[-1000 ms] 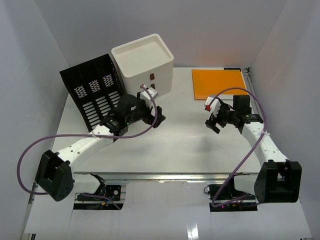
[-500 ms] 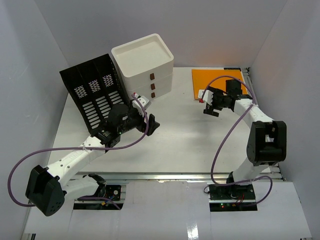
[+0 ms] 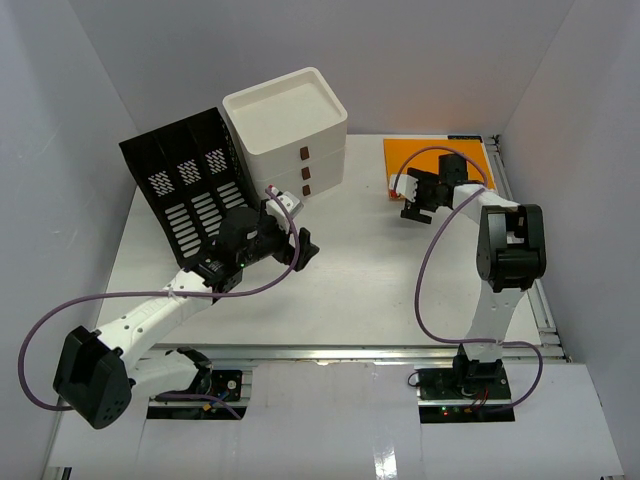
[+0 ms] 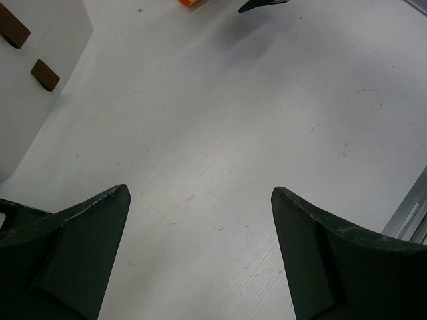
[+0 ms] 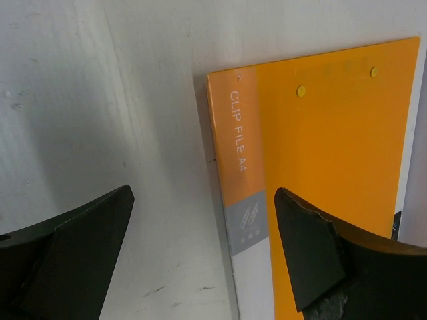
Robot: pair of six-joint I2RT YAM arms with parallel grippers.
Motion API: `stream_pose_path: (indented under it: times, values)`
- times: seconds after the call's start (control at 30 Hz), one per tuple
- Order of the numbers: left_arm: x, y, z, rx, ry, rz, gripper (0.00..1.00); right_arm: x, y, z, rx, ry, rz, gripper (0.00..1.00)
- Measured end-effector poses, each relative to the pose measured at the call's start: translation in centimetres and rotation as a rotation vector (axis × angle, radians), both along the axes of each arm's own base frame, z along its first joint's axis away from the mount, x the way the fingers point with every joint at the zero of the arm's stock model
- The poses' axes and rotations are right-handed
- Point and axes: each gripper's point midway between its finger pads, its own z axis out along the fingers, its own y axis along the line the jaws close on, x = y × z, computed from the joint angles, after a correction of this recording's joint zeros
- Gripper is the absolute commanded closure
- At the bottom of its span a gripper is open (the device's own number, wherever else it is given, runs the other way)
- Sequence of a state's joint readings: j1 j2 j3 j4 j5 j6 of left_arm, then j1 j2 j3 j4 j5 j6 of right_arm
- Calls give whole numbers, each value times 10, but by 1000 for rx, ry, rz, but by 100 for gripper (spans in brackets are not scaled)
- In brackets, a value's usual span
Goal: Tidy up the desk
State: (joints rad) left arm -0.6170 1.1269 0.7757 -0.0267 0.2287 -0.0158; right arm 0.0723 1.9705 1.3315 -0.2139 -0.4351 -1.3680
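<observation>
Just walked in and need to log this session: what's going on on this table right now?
Two robot arms are tidying a white desk, and neither holds anything. The right gripper hovers open over the near edge of an orange clip file lying flat in the far right corner. The left gripper hangs open over bare desk near the white drawer box. A black file rack sits at the far left.

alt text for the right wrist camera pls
The right gripper hangs open over the spine edge of an orange folder printed CLIP FILE A4, lying flat on the white desk. Its two dark fingers frame the bottom corners of the view.
</observation>
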Motion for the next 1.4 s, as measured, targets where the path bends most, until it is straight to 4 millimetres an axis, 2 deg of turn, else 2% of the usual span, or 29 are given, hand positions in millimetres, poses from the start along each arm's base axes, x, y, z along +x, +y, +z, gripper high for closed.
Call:
stream_pose_path:
  times: [0.13,0.47,0.67,0.83,0.93,1.03,1.2,1.4]
  values:
    - [0,0,-1,0,2,-1,2,11,-4,-11,-18,-12,-20,13]
    - [1,-1,-6,5,16,-6,2,48,-8,-10,-44,-84,-73,23]
    - [2,-2,-10,8,30,-9,2,61,-9,-12,-65,-113,-80,34]
    - [2,-3,-8,-20,43,-17,2,61,-8,-17,-99,-121,-52,52]
    - [3,-6,0,-68,45,-31,2,60,-7,-21,-123,-125,-27,65]
    - [3,-10,8,-125,47,-50,2,57,-8,-24,-138,-122,-14,73]
    - [-1,-17,14,-242,86,-90,2,54,-8,-29,-149,-127,2,79]
    - [4,-33,-6,-372,262,-100,2,40,-7,-27,-126,-116,-2,85]
